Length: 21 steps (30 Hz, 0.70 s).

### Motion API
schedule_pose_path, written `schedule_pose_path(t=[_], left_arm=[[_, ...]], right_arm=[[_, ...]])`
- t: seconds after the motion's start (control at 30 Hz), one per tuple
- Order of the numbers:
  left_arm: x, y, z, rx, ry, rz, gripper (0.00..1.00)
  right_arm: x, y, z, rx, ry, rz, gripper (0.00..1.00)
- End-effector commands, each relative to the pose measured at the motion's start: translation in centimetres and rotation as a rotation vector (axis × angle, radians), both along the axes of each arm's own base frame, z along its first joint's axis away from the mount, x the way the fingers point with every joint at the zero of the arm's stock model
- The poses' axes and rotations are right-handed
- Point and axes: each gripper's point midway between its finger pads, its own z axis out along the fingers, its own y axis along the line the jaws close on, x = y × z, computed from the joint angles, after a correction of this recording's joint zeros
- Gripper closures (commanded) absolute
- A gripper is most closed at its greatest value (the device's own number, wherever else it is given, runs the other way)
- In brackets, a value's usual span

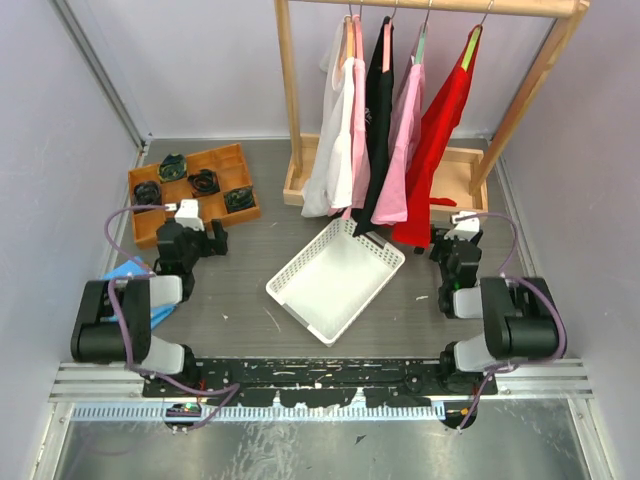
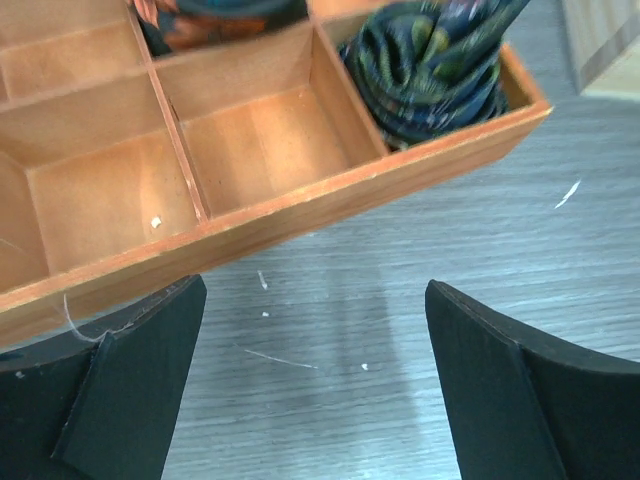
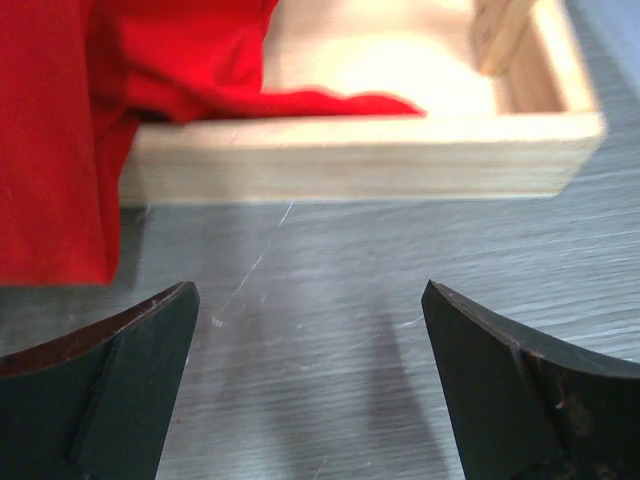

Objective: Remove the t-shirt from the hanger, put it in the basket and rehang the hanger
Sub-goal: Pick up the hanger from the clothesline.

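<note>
Grey wood-grain table (image 1: 250,255), pale walls (image 1: 60,150), wooden rack (image 1: 289,90) behind, left end effector (image 2: 312,288) and right end effector (image 3: 309,289) spread wide, empty.

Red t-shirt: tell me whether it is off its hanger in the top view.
No, the red t-shirt hangs on its green hanger, hooked over the wooden rail.

We find an orange wooden divider tray (image 1: 225,157) at upper left, four compartments holding rolled dark fabric bundles (image 1: 204,182). A white slatted basket (image 1: 335,285) sits centre frame; a blue object (image 1: 130,270) lies far left.
</note>
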Motion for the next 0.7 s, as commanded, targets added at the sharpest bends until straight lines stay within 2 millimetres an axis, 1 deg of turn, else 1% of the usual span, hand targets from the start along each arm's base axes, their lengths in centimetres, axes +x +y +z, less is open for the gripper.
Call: schedule_pose_path(t=[0.0,0.03,0.07,0.1,0.13,0.17,0.27,0.37,0.43,0.5,0.63,0.67], left_arm=[[0.4,-0.3,5.6,-0.049,-0.009,0.011,0.02],[0.3,-0.3,6.9,-0.079,-0.017,0.030,0.02],[0.1,-0.5,8.2,-0.107,-0.027,0.037,0.02],[0.0,-0.7,9.0,-0.144,-0.016,0.043,0.02],[-0.2,-1.0,9.9,-0.183,0.001,0.054,0.02],[-0.4,-1.2,10.7,-0.227,0.019,0.066,0.02],[-1.0,-1.9,13.1,-0.368,0.065,0.114,0.02],[-1.7,-2.4,14.8,-0.476,0.089,0.150,0.02],[-2.2,-3.4,16.1,-0.516,0.077,0.097,0.02],[-2.8,-3.9,17.2,-0.554,0.069,0.079,0.02],[-3.9,-3.4,18.6,-0.600,0.054,0.138,0.02],[-4.2,-3.2,18.9,-0.596,0.054,0.148,0.02]], right_arm=[[0.3,-3.1,4.7,0.053,-0.029,-0.215,0.00],[0.2,-4.0,5.2,0.079,0.004,-0.288,0.00],[-0.4,-5.5,5.9,0.109,0.026,-0.408,0.00],[-0.6,-6.1,6.3,0.156,0.058,-0.474,0.00],[-1.3,-6.9,7.2,0.175,0.078,-0.554,0.00],[-1.5,-6.9,7.8,0.190,0.104,-0.571,0.00],[-1.9,-6.1,10.5,0.216,0.123,-0.537,0.00],[-2.7,-5.2,13.5,0.235,0.063,-0.467,0.00],[-3.8,-4.9,15.8,0.238,0.003,-0.433,0.00],[-5.0,-4.9,18.2,0.232,-0.057,-0.421,0.00],[-7.3,-5.1,21.9,0.195,-0.102,-0.409,0.03],[-7.7,-5.1,23.3,0.192,-0.118,-0.406,0.03]])
